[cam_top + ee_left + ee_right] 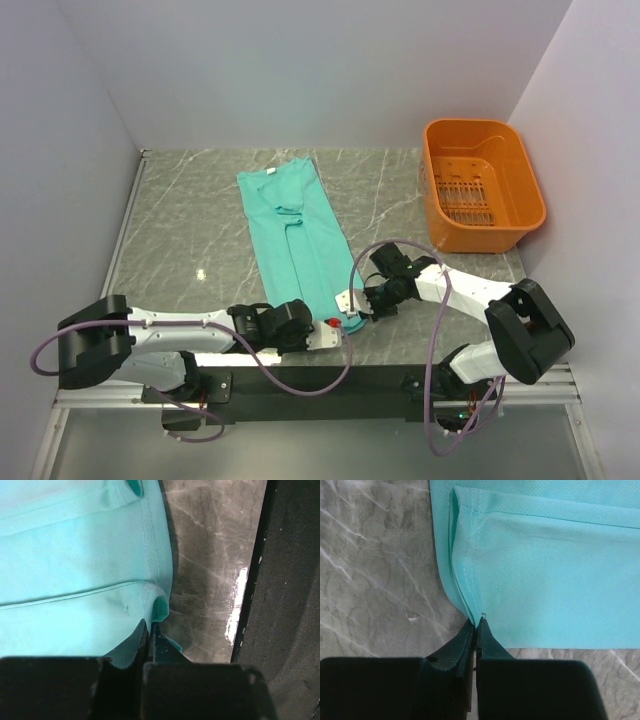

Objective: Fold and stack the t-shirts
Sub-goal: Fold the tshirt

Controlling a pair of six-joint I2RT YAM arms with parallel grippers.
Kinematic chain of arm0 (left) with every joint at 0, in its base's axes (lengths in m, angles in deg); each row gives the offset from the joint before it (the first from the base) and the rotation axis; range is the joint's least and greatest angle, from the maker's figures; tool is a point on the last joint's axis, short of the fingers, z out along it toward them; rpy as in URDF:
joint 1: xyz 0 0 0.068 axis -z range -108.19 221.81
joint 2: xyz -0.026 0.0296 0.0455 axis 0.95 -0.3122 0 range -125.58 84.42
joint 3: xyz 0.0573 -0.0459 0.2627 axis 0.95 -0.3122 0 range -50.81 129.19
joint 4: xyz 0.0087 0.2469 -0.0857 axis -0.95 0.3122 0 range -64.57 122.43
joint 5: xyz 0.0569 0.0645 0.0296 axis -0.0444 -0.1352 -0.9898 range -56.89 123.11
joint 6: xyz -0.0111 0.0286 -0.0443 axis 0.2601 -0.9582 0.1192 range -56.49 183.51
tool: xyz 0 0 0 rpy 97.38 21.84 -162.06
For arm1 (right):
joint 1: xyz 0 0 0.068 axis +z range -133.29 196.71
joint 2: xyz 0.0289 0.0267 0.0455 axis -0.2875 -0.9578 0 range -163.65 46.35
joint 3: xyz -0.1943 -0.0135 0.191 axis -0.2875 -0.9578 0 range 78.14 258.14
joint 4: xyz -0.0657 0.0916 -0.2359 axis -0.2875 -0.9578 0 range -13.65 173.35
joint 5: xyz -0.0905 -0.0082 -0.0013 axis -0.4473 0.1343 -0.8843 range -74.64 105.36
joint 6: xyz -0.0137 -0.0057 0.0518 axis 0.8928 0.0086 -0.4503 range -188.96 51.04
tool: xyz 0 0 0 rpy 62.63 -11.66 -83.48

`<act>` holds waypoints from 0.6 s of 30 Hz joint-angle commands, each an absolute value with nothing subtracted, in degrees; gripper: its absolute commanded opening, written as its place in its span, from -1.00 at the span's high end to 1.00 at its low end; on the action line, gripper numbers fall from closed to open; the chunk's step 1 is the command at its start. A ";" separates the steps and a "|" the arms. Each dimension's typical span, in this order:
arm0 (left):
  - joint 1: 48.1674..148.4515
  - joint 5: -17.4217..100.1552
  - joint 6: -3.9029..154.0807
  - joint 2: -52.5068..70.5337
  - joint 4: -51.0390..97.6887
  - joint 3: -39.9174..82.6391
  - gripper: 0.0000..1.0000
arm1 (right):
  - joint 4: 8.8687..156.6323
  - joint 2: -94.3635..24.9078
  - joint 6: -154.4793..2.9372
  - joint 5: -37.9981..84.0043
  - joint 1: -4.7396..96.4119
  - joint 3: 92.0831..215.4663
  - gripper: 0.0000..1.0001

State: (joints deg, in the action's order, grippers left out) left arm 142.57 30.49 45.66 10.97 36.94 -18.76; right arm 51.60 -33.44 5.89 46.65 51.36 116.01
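Teal shirt [295, 235] lies flat on the grey marbled tabletop [190, 230], folded lengthwise into a long narrow strip; its collar, with a small white label, points toward the far wall and its hem lies at the near edge, by the arms; a folded-in sleeve shows on the chest. Left gripper [343, 326] lies low along the near edge, at the strip's near end; seen from its wrist, its fingers [75, 687] are pressed together, pinching a corner of the cloth, with a small loop of teal bulging just above the tips and bare marble to the right. Right gripper [358, 308] comes from the right to the same end, just beside the left one; in its wrist view the jaws are closed tight on the stitched, doubled edge at the hem's corner, with marble showing to the left of the cloth. Orange basket [480, 238] stands at the tabletop's far right, well apart from the shirt.
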 commanded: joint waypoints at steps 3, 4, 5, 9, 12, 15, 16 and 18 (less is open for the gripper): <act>142.91 32.40 45.40 14.10 35.98 -19.52 0.99 | 50.57 -33.10 3.21 49.10 51.43 116.90 1.00; 142.91 32.66 45.23 14.63 35.89 -19.61 0.99 | 49.78 -33.27 2.85 49.63 51.25 117.60 1.00; 142.91 32.67 45.31 14.98 35.80 -19.69 0.99 | 48.81 -33.36 2.68 50.25 50.99 119.08 1.00; 142.30 33.63 45.05 16.39 35.71 -19.87 0.99 | 44.34 -33.89 1.62 52.71 50.29 122.52 1.00; 141.77 34.25 44.79 17.36 35.71 -20.05 0.99 | 43.01 -33.72 1.44 54.03 49.84 124.19 1.00; 141.68 34.34 44.70 17.01 36.06 -19.96 0.99 | 43.53 -33.54 2.58 52.19 49.84 123.14 0.74; 141.68 34.60 44.79 16.22 36.24 -19.70 0.99 | 43.62 -33.54 2.85 51.84 49.76 122.18 0.54; 141.68 34.86 44.70 15.60 36.59 -19.35 0.99 | 43.27 -32.93 3.37 52.01 49.84 121.56 0.04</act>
